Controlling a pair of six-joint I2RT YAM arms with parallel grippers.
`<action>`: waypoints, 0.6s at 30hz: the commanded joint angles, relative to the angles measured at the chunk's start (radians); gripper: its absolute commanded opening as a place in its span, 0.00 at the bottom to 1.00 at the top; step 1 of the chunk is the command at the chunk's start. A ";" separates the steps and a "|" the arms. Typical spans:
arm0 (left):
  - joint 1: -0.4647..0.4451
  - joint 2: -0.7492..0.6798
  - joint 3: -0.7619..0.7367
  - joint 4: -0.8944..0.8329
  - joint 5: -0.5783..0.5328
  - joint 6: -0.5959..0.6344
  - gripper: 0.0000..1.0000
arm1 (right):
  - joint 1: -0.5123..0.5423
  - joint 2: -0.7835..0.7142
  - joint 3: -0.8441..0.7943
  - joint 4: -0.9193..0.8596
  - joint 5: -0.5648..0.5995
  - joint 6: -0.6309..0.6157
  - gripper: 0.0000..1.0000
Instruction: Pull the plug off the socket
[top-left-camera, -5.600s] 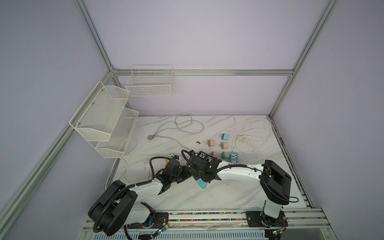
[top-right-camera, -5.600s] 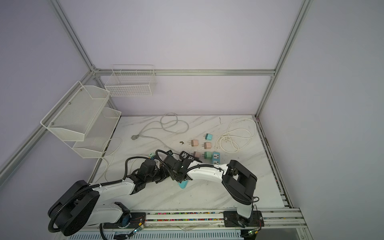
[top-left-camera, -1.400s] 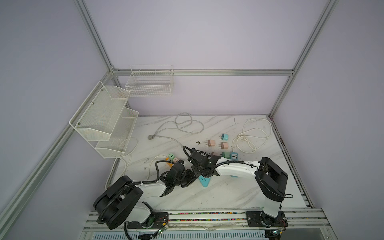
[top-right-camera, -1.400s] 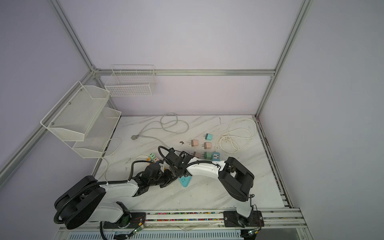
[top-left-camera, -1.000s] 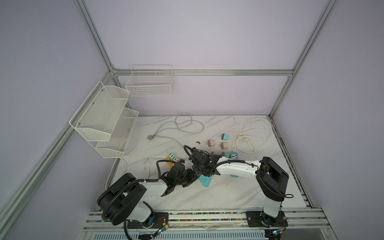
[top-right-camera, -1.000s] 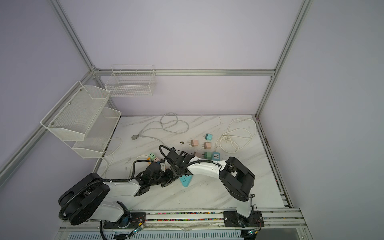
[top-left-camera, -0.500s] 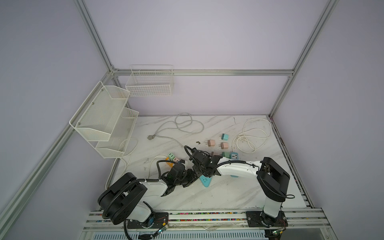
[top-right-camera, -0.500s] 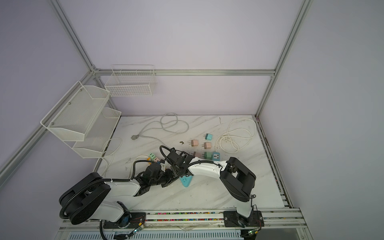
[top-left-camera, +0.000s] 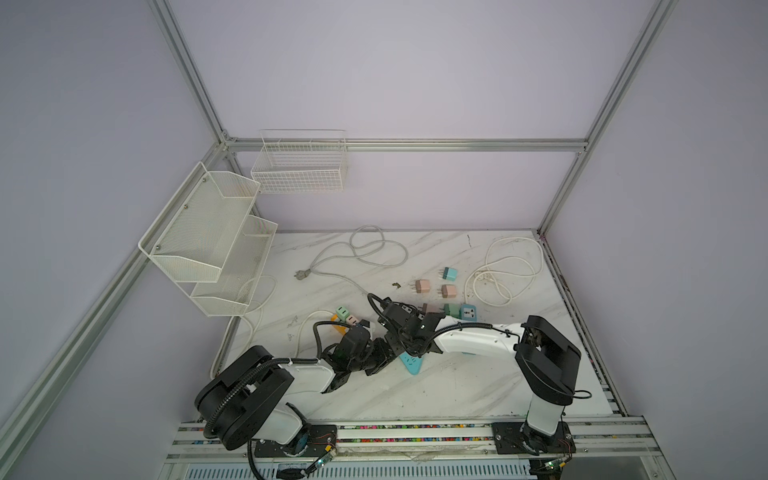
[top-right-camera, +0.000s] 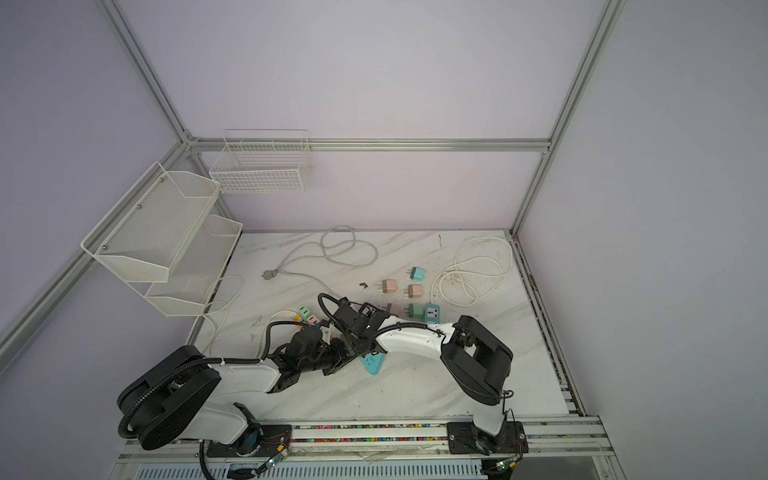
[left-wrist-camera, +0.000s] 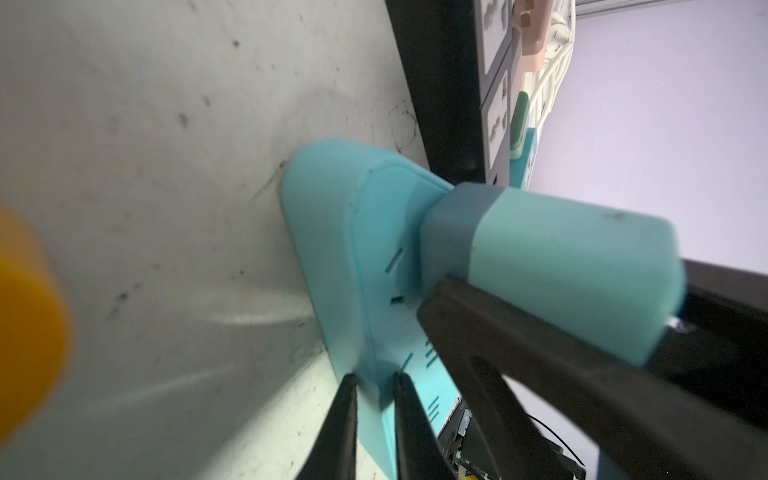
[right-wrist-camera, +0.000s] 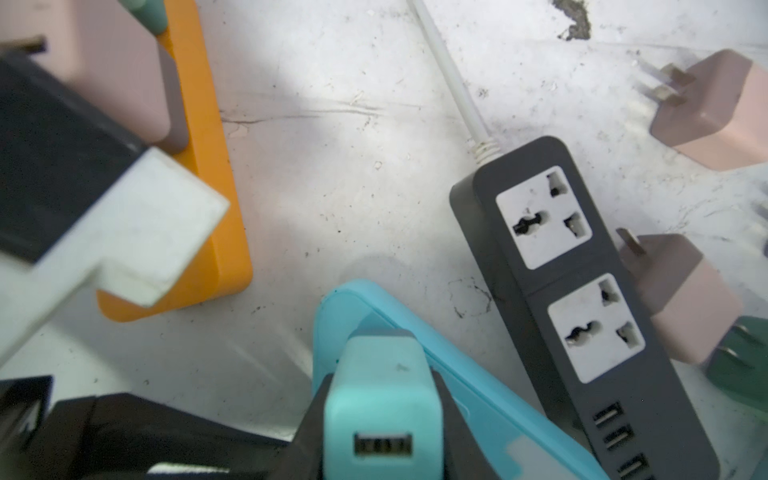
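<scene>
Plain lilac walls (top-left-camera: 436, 75) stand around me, braced by a grey metal frame (top-left-camera: 415, 145). My white marbled table (top-left-camera: 419, 388) is scuffed. A wire basket (top-left-camera: 300, 183) and two mesh shelves (top-left-camera: 203, 232) hang on the walls, evenly lit.

teal plastic cube plug (right-wrist-camera: 380, 399): seated in pale-blue plastic power strip (right-wrist-camera: 498, 411) | strip: flat on white marble tabletop (right-wrist-camera: 353, 187) | black plastic power strip (right-wrist-camera: 582, 311): just beside it, between it and pink cube adapter (right-wrist-camera: 685, 299) | orange plastic power strip (right-wrist-camera: 216, 208): apart, left of it in both top views
</scene>
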 joint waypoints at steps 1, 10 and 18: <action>0.001 0.021 -0.044 -0.123 -0.067 -0.013 0.17 | 0.040 -0.045 -0.013 0.026 -0.047 0.026 0.06; 0.001 0.018 -0.042 -0.107 -0.062 -0.019 0.17 | -0.026 -0.089 -0.029 0.023 -0.074 -0.004 0.06; 0.007 -0.058 -0.029 -0.134 -0.061 -0.007 0.21 | -0.036 -0.151 -0.085 0.023 -0.136 -0.005 0.06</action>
